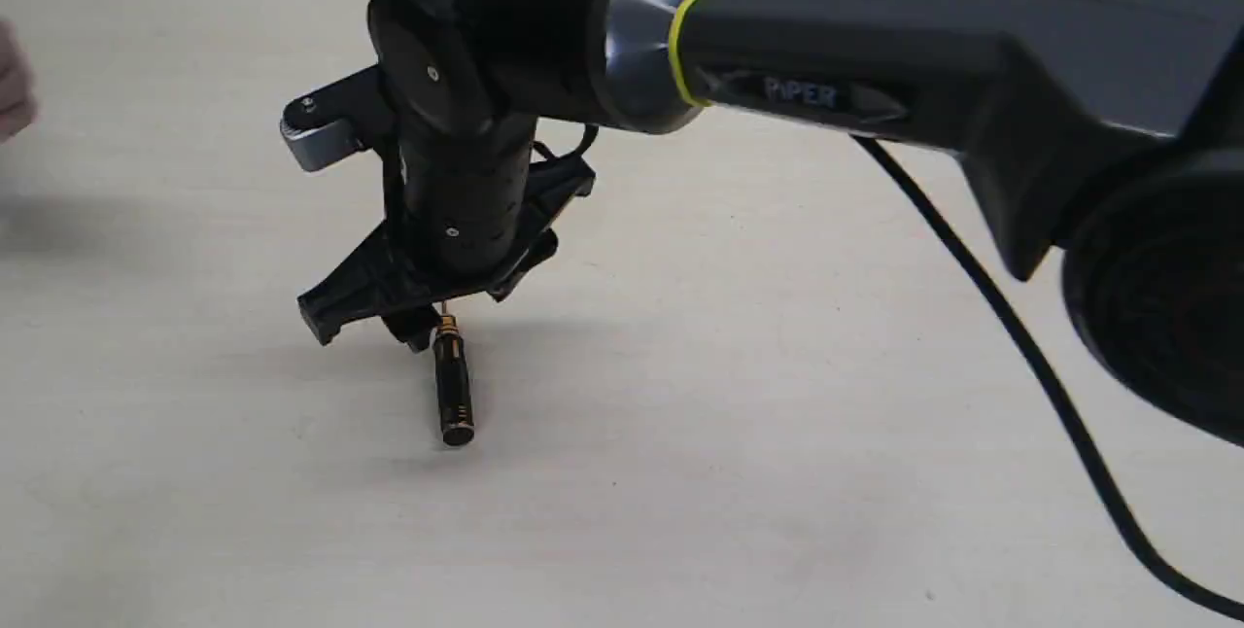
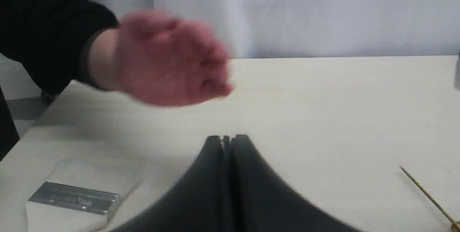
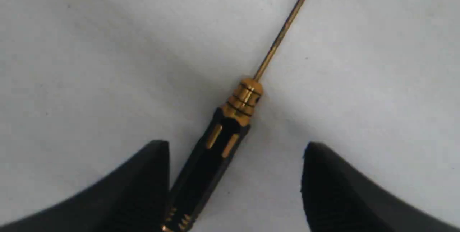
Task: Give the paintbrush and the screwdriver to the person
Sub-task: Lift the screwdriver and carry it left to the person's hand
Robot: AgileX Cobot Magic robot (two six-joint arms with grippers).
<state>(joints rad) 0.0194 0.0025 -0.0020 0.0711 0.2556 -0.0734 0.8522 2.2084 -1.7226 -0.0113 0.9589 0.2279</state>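
Altogether: one screwdriver (image 3: 219,142), one paintbrush (image 2: 73,198), one hand (image 2: 169,59).

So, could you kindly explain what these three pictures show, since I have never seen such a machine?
It is a robot with two arms, each ending in a gripper. One picture comes from a camera off the arms; the other two come from cameras on the wrists. On the pale wooden table lies the slim black-handled screwdriver with gold collar. The right gripper hangs just above it with its jaws open to either side of the handle, not yet gripping. The left gripper is shut and holds nothing. Near it lies the wide flat paintbrush with silver ferrule, and a person's blurred hand reaches over the table.
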